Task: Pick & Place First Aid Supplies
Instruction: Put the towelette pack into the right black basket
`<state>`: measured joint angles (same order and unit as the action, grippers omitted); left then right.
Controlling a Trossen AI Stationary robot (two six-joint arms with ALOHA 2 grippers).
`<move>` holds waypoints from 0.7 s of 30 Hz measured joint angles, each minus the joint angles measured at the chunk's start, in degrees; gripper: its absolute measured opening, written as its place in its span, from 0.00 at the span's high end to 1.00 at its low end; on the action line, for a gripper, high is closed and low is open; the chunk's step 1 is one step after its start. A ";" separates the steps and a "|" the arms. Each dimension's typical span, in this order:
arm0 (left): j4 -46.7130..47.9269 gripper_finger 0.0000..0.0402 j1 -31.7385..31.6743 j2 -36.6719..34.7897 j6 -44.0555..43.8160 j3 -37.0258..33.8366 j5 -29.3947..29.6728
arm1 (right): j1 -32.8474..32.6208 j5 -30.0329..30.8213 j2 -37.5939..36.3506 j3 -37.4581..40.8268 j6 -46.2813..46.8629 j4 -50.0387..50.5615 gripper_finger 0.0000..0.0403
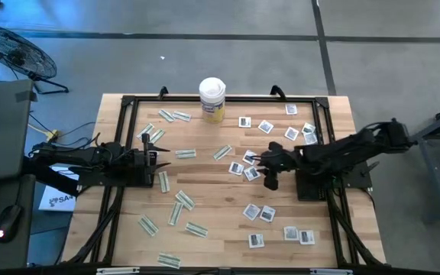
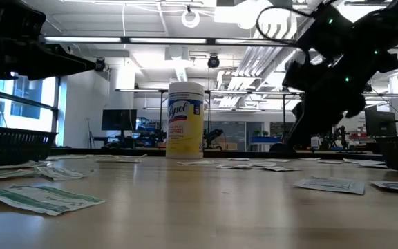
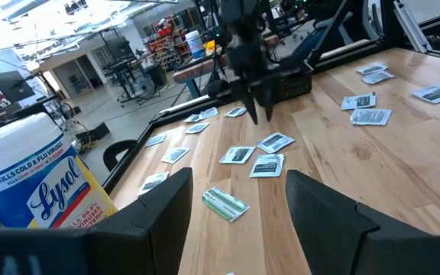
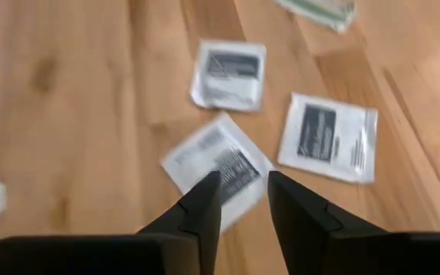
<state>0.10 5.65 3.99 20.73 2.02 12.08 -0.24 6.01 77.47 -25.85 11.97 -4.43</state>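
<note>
The white square packets (image 1: 244, 169) with dark centre marks lay at centre-right of the high view, pale green-white strips (image 1: 183, 200) spread over the table's left half. My right gripper (image 4: 244, 191) hung just above one square packet (image 4: 218, 164), fingers narrowly parted, holding nothing. My left gripper (image 1: 156, 156) waited at mid-left, fingers wide apart, with the Lysol canister (image 1: 212, 100) at top centre.

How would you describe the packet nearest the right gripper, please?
Start at the yellow canister and go toward the table's middle, to the right gripper. Three white square packets cluster there; the target packet is the tilted one, lying partly behind the fingers.
</note>
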 joint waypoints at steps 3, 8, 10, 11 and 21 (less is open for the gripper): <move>0.00 0.49 0.00 0.00 0.00 0.00 0.00 | 1.36 -0.27 2.19 -0.02 0.53 -0.09 0.75; 0.00 0.49 0.00 0.00 0.00 0.00 0.00 | 2.22 -0.63 3.47 -0.02 0.88 -0.15 0.74; 0.00 0.49 0.00 0.00 0.00 0.00 0.00 | 2.22 -1.07 3.50 -0.02 -1.04 -0.17 0.73; 0.01 0.49 0.00 0.00 0.00 0.00 0.00 | 2.23 -1.40 3.50 -0.02 -1.57 -0.21 0.73; 0.01 0.49 0.00 0.00 0.00 0.00 0.00 | 2.26 0.05 3.79 -1.79 -1.31 -0.68 0.76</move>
<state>0.11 5.65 3.99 20.73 2.02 12.08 2.02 6.07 81.26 -27.64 10.66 -5.11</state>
